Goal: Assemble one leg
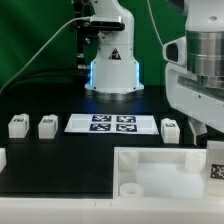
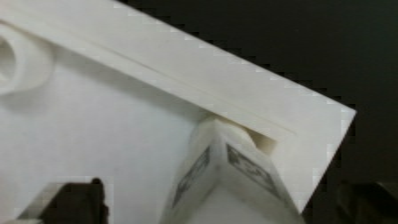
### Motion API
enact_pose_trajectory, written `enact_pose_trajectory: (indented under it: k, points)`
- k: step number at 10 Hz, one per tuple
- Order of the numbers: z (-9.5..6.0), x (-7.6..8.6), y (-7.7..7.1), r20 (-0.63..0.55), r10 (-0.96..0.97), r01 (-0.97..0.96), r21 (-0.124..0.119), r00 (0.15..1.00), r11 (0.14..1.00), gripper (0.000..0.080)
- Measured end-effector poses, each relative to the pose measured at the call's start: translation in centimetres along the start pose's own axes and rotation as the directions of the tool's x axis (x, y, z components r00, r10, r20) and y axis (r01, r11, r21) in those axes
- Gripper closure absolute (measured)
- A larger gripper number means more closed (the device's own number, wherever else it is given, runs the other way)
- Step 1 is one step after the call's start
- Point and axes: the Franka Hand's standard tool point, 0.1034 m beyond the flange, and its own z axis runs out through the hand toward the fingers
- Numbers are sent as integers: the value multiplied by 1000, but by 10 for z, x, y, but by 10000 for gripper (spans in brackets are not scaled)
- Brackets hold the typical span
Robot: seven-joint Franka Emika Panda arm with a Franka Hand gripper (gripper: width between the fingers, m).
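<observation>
A white leg (image 2: 240,172) with black-and-white tags stands in the corner of the large white tray-like part (image 2: 125,130), by its raised rim. My gripper (image 2: 217,205) is right above it, with dark fingers (image 2: 71,200) wide on either side and a gap between each finger and the leg. In the exterior view the gripper (image 1: 203,128) hangs over the tray part's (image 1: 150,172) corner at the exterior view's right, where that leg (image 1: 214,161) shows. Three more legs lie on the black table: two at the exterior view's left (image 1: 17,124) (image 1: 47,125) and one near the gripper (image 1: 170,128).
The marker board (image 1: 112,123) lies flat mid-table in front of the robot base (image 1: 110,70). A round socket (image 2: 15,60) shows on the tray part. A small white piece (image 1: 2,158) sits at the exterior view's left edge.
</observation>
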Motion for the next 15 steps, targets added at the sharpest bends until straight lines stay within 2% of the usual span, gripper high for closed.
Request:
enact_pose_trajectory:
  k: [2,4,6,7,8,9,10,11,12,14,15]
  points:
    - [0,2,1,-5,-198,198,-3,980,980,150]
    - [5,-1,-1,-57,-515,514,-24,855,857,150]
    - [2,-3,-6,-62,-748,746,-56,661,664,150]
    - [2,-6,-7,-64,-752,749,-61,656,659,150]
    - [2,-5,-6,-65,-729,727,-59,681,684,150]
    - [2,-5,-6,-65,-725,723,-58,686,689,243]
    - [3,-5,-6,-69,-656,654,-49,752,755,243]
    - [3,-5,-6,-75,-560,558,-42,825,829,426]
    - [3,-3,-4,-77,-487,485,-39,870,873,501]
    - [0,4,-6,-57,-231,230,-23,971,973,502]
    - [0,5,-7,-33,-34,34,-4,999,999,504]
